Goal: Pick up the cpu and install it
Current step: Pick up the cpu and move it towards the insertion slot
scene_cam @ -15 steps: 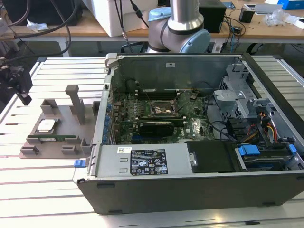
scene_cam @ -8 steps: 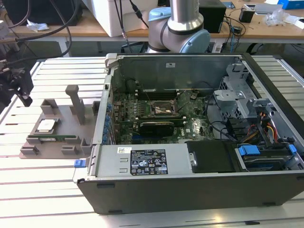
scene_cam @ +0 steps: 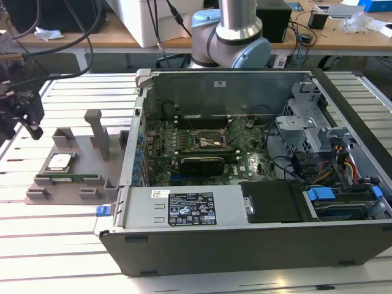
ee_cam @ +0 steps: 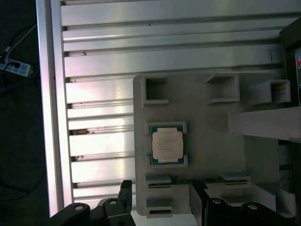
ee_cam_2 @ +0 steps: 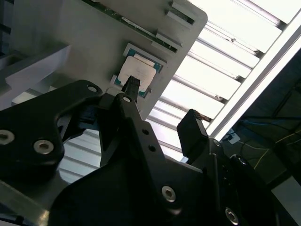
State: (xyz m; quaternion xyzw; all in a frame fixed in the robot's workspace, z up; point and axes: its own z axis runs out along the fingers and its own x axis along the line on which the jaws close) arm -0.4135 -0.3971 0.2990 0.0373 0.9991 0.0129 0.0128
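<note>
Second wrist view: fingers (ee_cam_2: 162,101) are spread wide with nothing between them and nothing held. The cpu (ee_cam_2: 138,73) lies flat in its square pocket on the grey fixture tray (ee_cam_2: 70,28), out beyond the fingertips. One tip lines up over its edge in this view, but I judge no contact. First wrist view agrees: the cpu sits ahead of the fingers, roughly centred on the gap, with a memory stick and its holders between tips and chip. Exterior view puts the fingers (scene_cam: 24,113) off the tray edge above the slatted counter (scene_cam: 61,245). The upright posts (scene_cam: 95,125) stand past the cpu on the side away from the fingers. The open computer case (scene_cam: 257,251) and its socket (scene_cam: 208,139) are well apart, further that way.

Step in hand looks like the approach to the pick. To do it well:
- square the gap to two opposite cpu edges
- come straight down so both tips clear the pocket walls
- grip the rim, not the lid
- keep the chip level and the squeeze light

Writing: there's dark print on the cpu lid and a printed sticker (scene_cam: 191,211) on the case panel. I can't make out either.
</note>
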